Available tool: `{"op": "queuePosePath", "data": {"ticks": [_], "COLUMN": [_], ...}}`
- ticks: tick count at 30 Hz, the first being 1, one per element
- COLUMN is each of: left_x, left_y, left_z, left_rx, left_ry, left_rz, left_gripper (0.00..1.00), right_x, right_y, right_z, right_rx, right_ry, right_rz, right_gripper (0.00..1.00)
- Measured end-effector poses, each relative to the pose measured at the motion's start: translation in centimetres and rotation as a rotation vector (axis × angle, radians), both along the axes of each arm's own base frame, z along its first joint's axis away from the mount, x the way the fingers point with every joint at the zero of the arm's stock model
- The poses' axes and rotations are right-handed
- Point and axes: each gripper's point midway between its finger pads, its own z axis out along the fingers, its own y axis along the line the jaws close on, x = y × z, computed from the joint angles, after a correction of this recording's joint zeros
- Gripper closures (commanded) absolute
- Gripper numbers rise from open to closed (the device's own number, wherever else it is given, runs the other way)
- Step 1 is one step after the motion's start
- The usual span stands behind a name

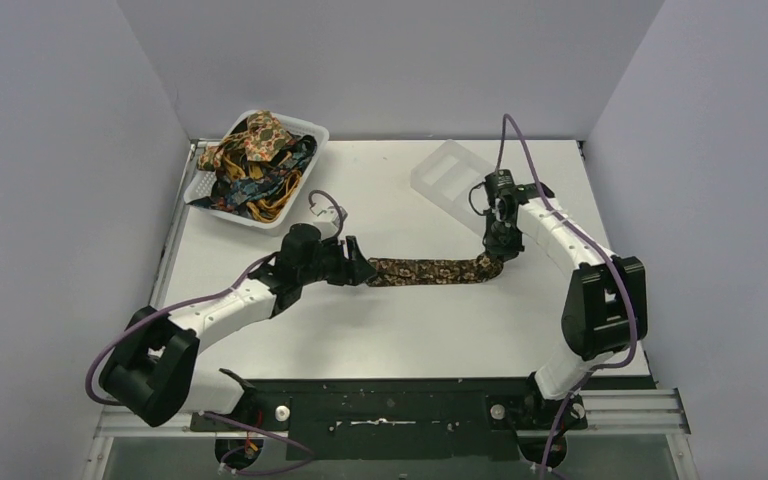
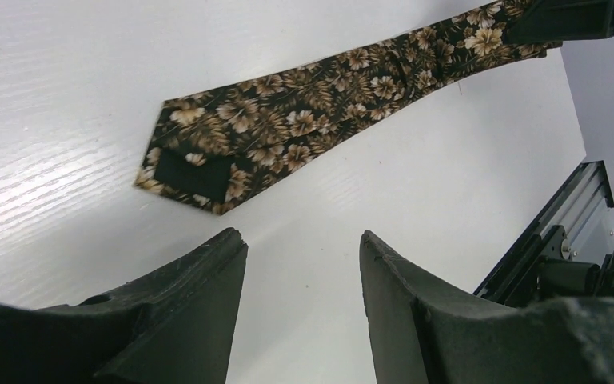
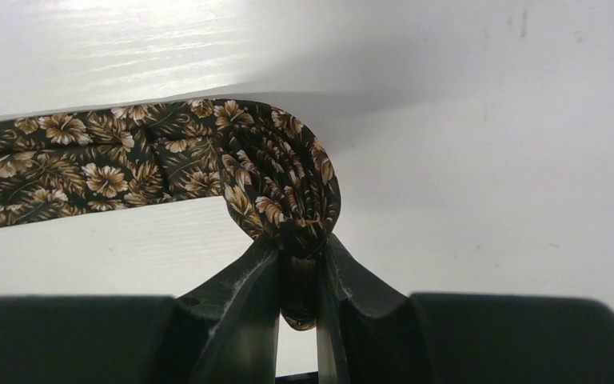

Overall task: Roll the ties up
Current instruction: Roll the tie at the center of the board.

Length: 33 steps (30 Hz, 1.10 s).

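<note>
Rolling looks well under way: the right gripper is clenched on a small coil at one end of the dark brown floral tie stretched across the table, while the left gripper hangs released and empty near its pointed end. Next, I'd say, the coil needs winding along the strip, kept taut. The white basket of other ties and the clear tray stand well clear.

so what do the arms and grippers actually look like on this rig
The left arm and right arm both have white links joined by chunky black joint housings. A purple cable loops along each. The left gripper and right gripper are black, each with two thick wedge-shaped fingers that taper toward the tips.
</note>
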Motion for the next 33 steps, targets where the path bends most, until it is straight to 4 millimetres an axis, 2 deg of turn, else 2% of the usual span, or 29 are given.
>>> {"op": "queuePosePath", "data": {"ticks": [4,12,16,23,26,33], "left_x": [0.0,0.1,0.2,0.2,0.2,0.0], "left_y": [1.1,2.1,2.5,3.1,3.1,3.2], "left_z": [0.5,1.1,1.5,2.0,2.0,2.2], "left_rx": [-0.011,-0.028,-0.034,-0.039,-0.040,-0.041], "left_ry": [-0.012,-0.023,-0.030,-0.042,-0.043,-0.045], "left_rz": [0.025,0.041,0.049,0.062,0.063,0.064], "left_gripper": [0.48,0.48,0.48,0.48,0.48,0.48], "right_x": [0.6,2.0,2.5,2.4,2.6,2.1], "right_y": [-0.5,1.8,2.8,4.3,5.6,8.0], "right_z": [0.1,-0.6,-1.2,-1.6,-1.8,-3.5], "right_rx": [-0.151,-0.424,-0.506,-0.582,-0.589,-0.589], "right_ry": [0.029,0.058,0.054,0.051,0.037,0.048], "right_rz": [0.023,0.139,0.178,0.220,0.238,0.294], "right_gripper": [1.00,1.00,0.98,0.92,0.88,0.80]}}
